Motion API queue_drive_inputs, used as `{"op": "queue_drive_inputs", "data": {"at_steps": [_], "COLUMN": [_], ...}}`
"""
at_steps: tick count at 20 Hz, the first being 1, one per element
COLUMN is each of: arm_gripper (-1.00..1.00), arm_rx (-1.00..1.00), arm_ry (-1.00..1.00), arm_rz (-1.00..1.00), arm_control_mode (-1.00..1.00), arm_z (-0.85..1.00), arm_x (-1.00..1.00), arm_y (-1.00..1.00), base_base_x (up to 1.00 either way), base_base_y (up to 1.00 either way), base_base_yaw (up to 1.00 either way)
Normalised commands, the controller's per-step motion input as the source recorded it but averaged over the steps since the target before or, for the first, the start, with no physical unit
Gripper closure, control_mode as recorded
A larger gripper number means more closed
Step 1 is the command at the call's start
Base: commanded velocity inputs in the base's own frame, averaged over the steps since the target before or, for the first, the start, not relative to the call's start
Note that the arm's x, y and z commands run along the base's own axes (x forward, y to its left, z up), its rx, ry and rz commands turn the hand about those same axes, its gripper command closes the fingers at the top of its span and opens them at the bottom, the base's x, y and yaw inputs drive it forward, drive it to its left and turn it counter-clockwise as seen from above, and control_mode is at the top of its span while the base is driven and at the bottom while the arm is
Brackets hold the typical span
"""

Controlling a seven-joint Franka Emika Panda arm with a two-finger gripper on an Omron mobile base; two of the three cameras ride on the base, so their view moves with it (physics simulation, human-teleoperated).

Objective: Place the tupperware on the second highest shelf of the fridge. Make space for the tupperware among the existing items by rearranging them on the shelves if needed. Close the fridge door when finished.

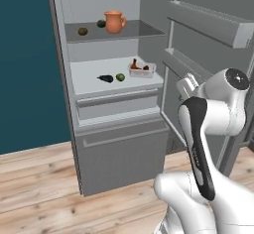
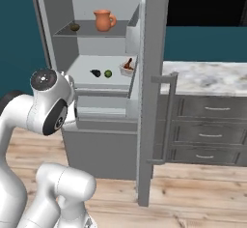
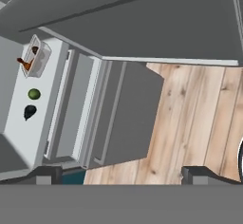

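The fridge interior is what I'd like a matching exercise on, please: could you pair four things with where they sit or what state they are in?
Things:
1. orange jug
2. tupperware
3. aubergine
4. fridge door

Places or states:
A. swung open to the right of the shelves
B. on the grey glassy shelf, beside two small round fruits
C. at the right end of the white shelf
D. on the white shelf, just left of the lime

Pairs: 1-B, 2-C, 3-D, 4-A
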Motion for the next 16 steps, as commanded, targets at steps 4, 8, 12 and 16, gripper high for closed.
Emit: {"op": "queue_drive_inputs", "data": {"at_steps": [4,8,12,16], "arm_gripper": [-1.00,-1.00,-1.00,-1.00], "arm_rx": [0.00,0.00,0.00,0.00], "arm_ry": [0.00,0.00,0.00,0.00], "arm_rz": [0.00,0.00,0.00,0.00], "arm_control_mode": [1.00,1.00,1.00,1.00], "arm_z": [0.00,0.00,0.00,0.00], "arm_x": [0.00,0.00,0.00,0.00], "arm_y": [0.00,0.00,0.00,0.00], "base_base_x": [0.00,0.00,-0.15,-0.14], "base_base_y": [-0.44,-0.05,0.52,0.49], "base_base_yaw": [0.00,0.00,0.00,0.00]}}
